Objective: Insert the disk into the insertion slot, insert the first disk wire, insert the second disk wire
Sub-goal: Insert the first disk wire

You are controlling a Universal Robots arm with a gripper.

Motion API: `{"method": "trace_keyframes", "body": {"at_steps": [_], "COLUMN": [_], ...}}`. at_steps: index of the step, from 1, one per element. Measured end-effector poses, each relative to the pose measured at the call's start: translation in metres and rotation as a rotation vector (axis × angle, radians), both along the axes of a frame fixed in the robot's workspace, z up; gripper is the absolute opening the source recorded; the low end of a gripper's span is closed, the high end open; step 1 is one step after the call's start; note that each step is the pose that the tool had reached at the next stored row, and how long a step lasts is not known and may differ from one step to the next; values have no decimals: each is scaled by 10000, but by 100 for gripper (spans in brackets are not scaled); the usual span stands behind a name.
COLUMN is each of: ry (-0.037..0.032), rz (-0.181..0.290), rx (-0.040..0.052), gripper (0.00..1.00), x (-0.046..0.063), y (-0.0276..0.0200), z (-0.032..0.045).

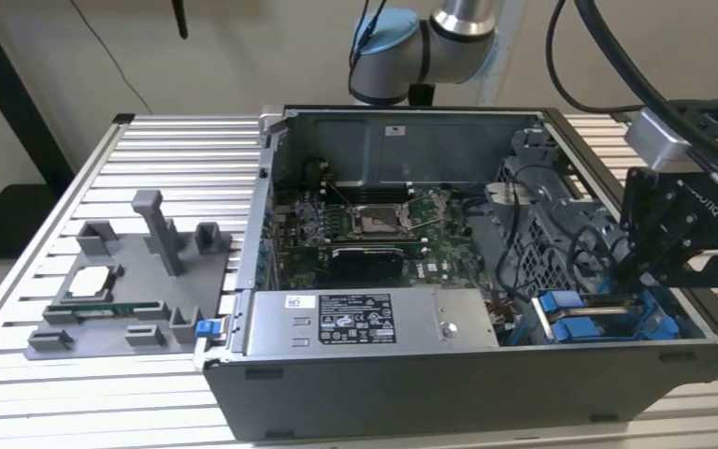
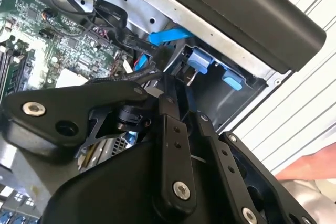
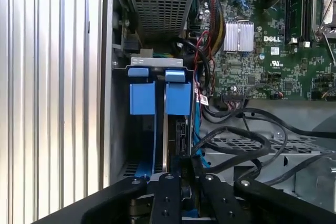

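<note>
Slatted metal worktop (image 1: 35, 402) beneath everything. On it, an open computer case (image 1: 459, 393) lying on its side, and a grey parts fixture (image 1: 135, 281) just beside it at the exterior view's left. Inside the case: green motherboard (image 1: 359, 234), then a grey power-supply box (image 1: 359, 323) along the near wall. Black gripper (image 3: 181, 166) low in the case's corner at the exterior view's right, directly over the insertion slot (image 3: 156, 62); jaws apart or together, impossible to tell. In that slot, the disk (image 1: 609, 304) on edge among blue tabs (image 3: 178, 95), black cables (image 3: 247, 140) just beside.
</note>
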State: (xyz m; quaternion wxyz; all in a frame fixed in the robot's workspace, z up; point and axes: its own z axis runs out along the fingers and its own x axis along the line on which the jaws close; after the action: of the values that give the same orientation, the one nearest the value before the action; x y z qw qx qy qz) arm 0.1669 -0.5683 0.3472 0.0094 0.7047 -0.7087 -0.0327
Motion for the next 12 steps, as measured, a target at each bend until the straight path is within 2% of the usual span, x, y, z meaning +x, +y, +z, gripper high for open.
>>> {"method": "trace_keyframes", "body": {"at_steps": [12], "ry": [0], "rz": [0], "rx": [3], "gripper": [0], "x": [21], "y": [0], "z": [-40]}}
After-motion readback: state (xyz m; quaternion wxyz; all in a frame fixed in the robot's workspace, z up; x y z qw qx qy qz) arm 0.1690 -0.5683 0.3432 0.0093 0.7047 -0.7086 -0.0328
